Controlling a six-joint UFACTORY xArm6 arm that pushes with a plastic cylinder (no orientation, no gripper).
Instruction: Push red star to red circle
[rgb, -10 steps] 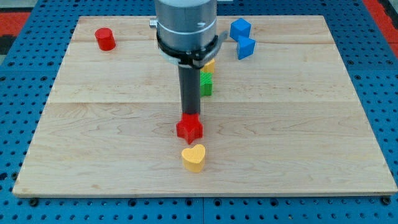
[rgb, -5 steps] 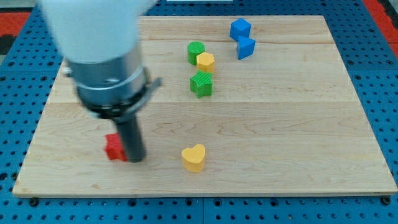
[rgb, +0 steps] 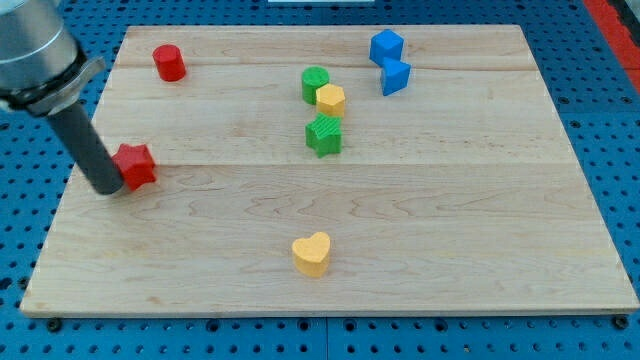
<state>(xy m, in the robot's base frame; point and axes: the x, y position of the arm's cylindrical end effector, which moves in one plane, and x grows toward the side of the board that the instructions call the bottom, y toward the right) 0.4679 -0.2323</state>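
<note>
1. My tip (rgb: 108, 190): end of a dark matte rod, mid-left of frame, down on the board (rgb: 450, 240), touching the red star's (rgb: 135, 165) left side. Rod only, no jaws; grips nothing.
2. Red star: ridged plastic, just right of tip, near board's left edge.
3. Red circle (rgb: 169, 62): short cylinder, upper left, well apart from star, above and slightly right of it.
4. Upper centre cluster: green circle (rgb: 315, 83) touching yellow hexagon (rgb: 331, 99); green star (rgb: 324, 134) just below them.
5. 2 blue blocks, upper right, angular; exact shape unclear: blue block (rgb: 386, 46), second blue block (rgb: 396, 76), close together.
6. Yellow heart (rgb: 312, 253), lower centre, alone.
7. Count: 2 red, 2 green, 2 yellow, 2 blue = 8.
8. Board: pale wood planks w/ grain, on blue perforated table (rgb: 600, 130).
</note>
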